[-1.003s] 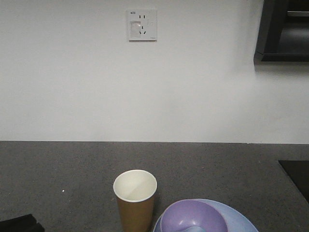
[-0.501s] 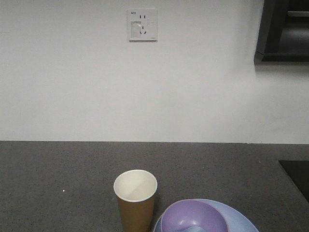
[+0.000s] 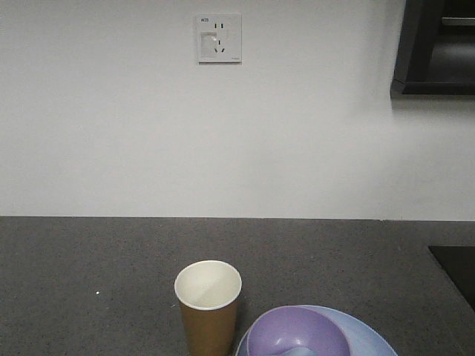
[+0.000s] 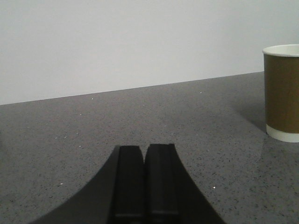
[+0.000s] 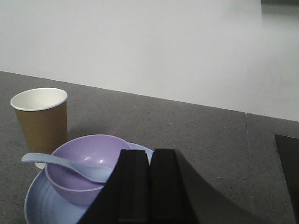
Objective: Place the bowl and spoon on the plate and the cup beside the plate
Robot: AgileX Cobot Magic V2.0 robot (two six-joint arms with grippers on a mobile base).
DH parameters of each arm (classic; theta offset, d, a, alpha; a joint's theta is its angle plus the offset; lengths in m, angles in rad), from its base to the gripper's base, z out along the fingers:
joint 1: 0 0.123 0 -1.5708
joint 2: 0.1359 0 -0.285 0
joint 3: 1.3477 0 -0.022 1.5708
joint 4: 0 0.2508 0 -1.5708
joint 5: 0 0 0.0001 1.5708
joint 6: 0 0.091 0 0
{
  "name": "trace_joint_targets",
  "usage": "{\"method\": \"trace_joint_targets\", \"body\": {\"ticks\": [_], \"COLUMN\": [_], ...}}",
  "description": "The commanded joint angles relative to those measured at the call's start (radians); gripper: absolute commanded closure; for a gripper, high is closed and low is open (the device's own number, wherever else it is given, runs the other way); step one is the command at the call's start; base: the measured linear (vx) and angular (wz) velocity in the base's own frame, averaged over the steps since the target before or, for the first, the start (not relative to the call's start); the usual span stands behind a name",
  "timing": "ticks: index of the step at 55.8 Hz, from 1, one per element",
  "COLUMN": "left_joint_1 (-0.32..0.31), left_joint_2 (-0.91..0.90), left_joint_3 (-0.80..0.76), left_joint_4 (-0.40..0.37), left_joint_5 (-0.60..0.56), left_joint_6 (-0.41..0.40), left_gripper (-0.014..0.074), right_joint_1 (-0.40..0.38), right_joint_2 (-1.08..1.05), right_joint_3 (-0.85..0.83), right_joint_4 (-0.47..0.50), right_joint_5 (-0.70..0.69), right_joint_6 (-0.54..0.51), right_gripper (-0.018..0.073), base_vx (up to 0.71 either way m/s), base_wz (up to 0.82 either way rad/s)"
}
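Two broad surfaces fill most of every view: a white wall (image 3: 223, 133) and the dark speckled countertop (image 3: 111, 259) below it. High on the wall sits a white socket plate (image 3: 218, 38), with a dark cabinet (image 3: 438, 48) at the upper right. On the counter, the plate (image 5: 44, 205) carries the bowl (image 5: 84, 163), and the spoon (image 5: 60, 164) rests in the bowl with its handle over the rim toward the cup (image 5: 39, 119), which stands upright just beside the plate. The right gripper (image 5: 149, 186) partly blocks the plate's near side, its jaws pressed together, gripping nothing. The left gripper (image 4: 145, 182) is likewise closed and empty, apart from the cup.
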Motion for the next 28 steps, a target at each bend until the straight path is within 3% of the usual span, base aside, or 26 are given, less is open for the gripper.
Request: {"method": "trace_joint_targets", "body": {"ticks": [1,28], "left_joint_1": [0.0,0.0], "left_joint_2": [-0.016,-0.016], "left_joint_3": [-0.025,-0.025], "left_joint_4": [-0.003,-0.003], "left_joint_5": [-0.073,-0.073], "left_joint_6": [0.003,0.003], "left_gripper": [0.0596,0.0596], "right_joint_1": [0.0,0.0], "right_joint_2": [0.012,0.012], "right_joint_3": [-0.026,-0.026], "right_joint_4": [0.005,0.005], "right_joint_5": [-0.084,-0.084], "right_joint_6": [-0.008,-0.008], "right_gripper": [0.0567,0.0567], "base_vx": [0.0,0.0], "base_wz": [0.0,0.0]}}
